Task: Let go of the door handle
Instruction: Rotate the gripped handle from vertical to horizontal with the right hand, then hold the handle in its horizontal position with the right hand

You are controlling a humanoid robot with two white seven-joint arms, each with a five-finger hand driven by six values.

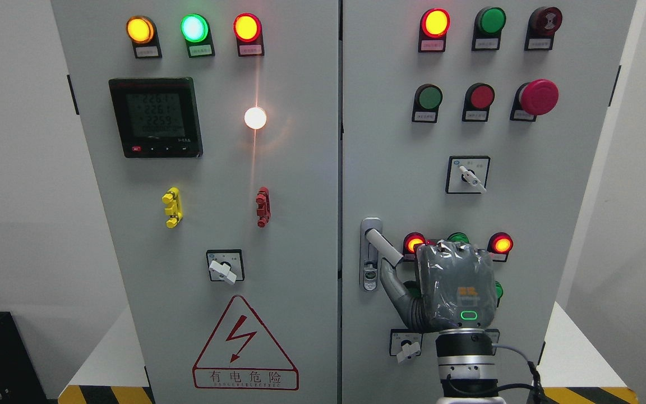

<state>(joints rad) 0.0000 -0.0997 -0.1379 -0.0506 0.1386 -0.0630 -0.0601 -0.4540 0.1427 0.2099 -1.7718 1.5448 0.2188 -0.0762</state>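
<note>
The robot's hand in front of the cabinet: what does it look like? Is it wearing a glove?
Only the right hand shows. It is wrapped in a wrinkled grey cover, glove-like, with a small orange marking and a glowing green ring on its back. Below sits a black and silver cylindrical wrist, with thin black and grey cables looping at its side.

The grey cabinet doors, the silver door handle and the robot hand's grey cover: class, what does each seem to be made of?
Grey cabinet doors: probably painted sheet metal, with a smooth, satin, even coat.
Silver door handle: seemingly metal, with a pale brushed sheen.
Right hand grey cover: likely soft fabric or film, since it wrinkles and glints; the exact material is unclear.
</note>
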